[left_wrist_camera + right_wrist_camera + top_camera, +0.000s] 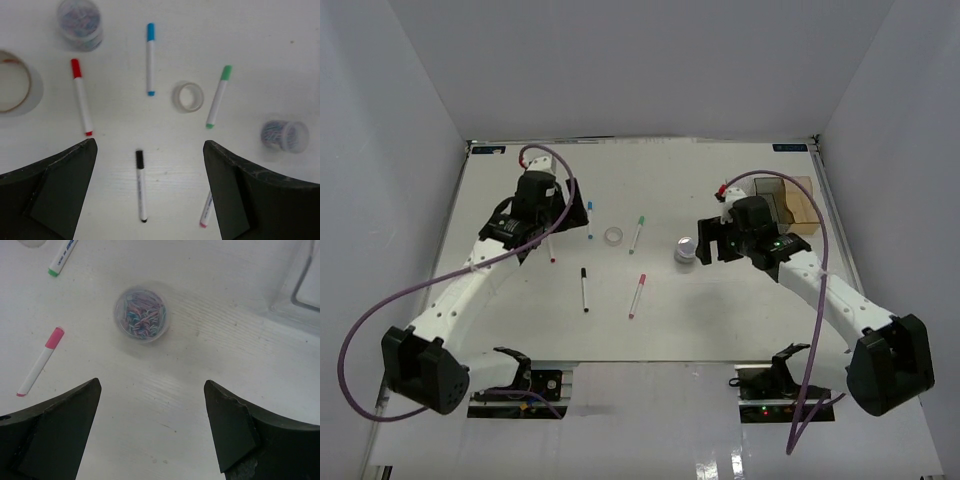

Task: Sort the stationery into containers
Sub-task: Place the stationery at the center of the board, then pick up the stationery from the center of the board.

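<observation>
White walls close in a white bench [720,310], and the stationery lies loose across its middle. The left tool [149,145] hangs over the 10 o'clock part of the bench, jaws spread wide and holding nothing. Its own camera looks down on a red-capped marker [81,103], a blue-capped marker [150,59], a green-capped marker [218,97] and a black-capped marker [141,185], all lying flat and apart. A clear tape roll [188,97] sits between the blue and green ones, and a tan tape roll [12,82] lies at 9 o'clock of that view. The right tool [150,385], likewise wide open and empty, hovers near a tub of paper clips [140,312], with a pink-capped marker [39,362] at the tub's 8 o'clock. The smoky grey bin [770,192] and amber bin [802,205] stand joined at 2 o'clock of the bench, holding nothing that shows.
</observation>
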